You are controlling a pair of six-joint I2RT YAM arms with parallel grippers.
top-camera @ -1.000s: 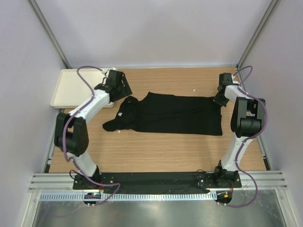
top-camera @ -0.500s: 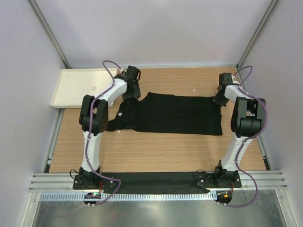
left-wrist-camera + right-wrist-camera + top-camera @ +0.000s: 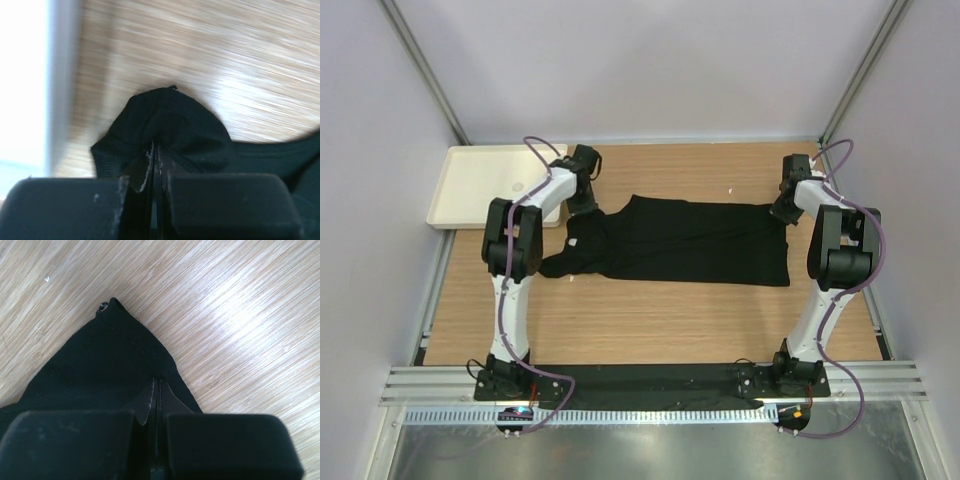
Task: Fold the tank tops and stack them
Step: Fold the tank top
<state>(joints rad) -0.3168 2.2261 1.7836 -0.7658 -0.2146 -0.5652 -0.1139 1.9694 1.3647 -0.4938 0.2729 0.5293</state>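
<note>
left tool (image 3: 155, 162) clamps a strap of the black tank top (image 3: 690, 242), right tool (image 3: 156, 395) clamps its corner.

Cream tray (image 3: 470, 190) rests on wooden table (image 3: 650, 320).

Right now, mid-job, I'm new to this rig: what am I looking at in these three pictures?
Two robot arms are bolted at the near edge of a wooden table. The wide picture looks down from above and behind them; the other two come from a camera on each wrist. One black tank top lies spread on the table, bunched at its left end; a white tray sits far left. The left gripper is shut on fabric at the bunched end, the right gripper on its far right corner.
</note>
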